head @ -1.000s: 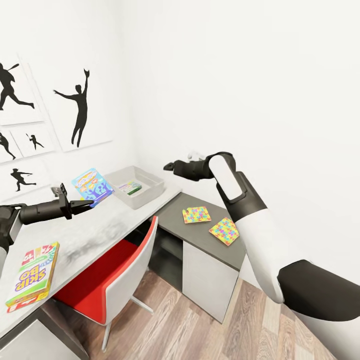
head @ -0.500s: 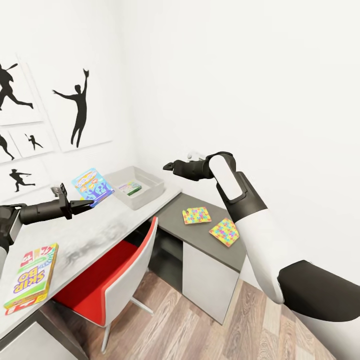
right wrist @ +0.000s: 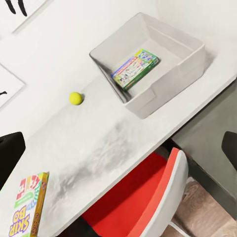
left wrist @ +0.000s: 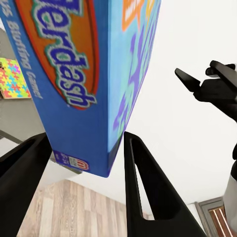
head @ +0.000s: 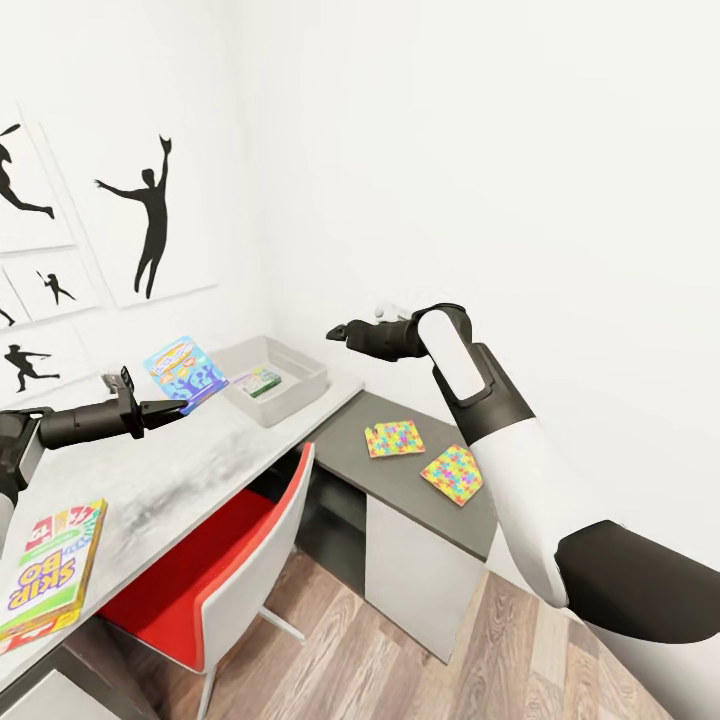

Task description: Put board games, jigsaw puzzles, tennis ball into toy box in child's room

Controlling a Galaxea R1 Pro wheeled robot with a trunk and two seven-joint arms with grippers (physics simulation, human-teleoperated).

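While the left end effector grips the blue board game, the right end effector stands open, empty.

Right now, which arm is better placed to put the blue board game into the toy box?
The left. Its claw already grips the blue board game beside the toy box. The right claw hangs open and empty.

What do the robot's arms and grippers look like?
The right arm has a smooth white shell with black sections at the joints and a dark forearm. The left arm is a dark, slim tube. The left gripper has two black, flat fingers that taper to the tips. The right gripper is black and pointed too.
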